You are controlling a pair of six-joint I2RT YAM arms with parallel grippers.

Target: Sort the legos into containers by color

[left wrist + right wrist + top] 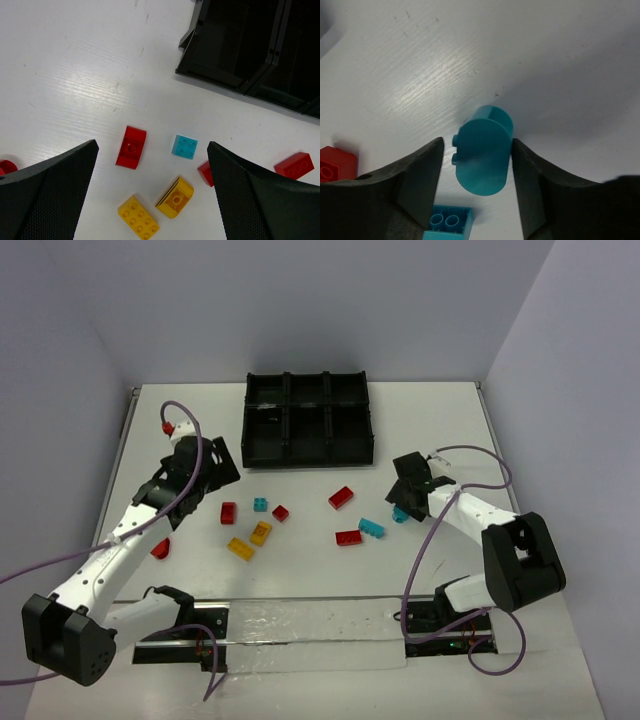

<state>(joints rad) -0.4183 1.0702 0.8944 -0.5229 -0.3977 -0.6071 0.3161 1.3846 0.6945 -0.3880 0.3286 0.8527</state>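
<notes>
Red, yellow and cyan legos lie scattered in front of the black divided tray (308,418). My left gripper (213,476) is open and empty, hovering above a cluster. In the left wrist view, a red curved brick (131,146), a cyan brick (184,146), a yellow curved brick (174,197) and a yellow brick (138,217) show between its fingers. My right gripper (477,144) is low over the table, its jaws either side of a teal rounded brick (485,150). The right finger touches the brick. A small gap shows at the left finger.
A cyan brick (447,222) lies just left of the teal one, and a red brick (335,165) lies to its left. More red bricks (341,497) (348,537) lie mid-table, and one (160,548) lies beside the left arm. The tray corner (240,50) shows in the left wrist view.
</notes>
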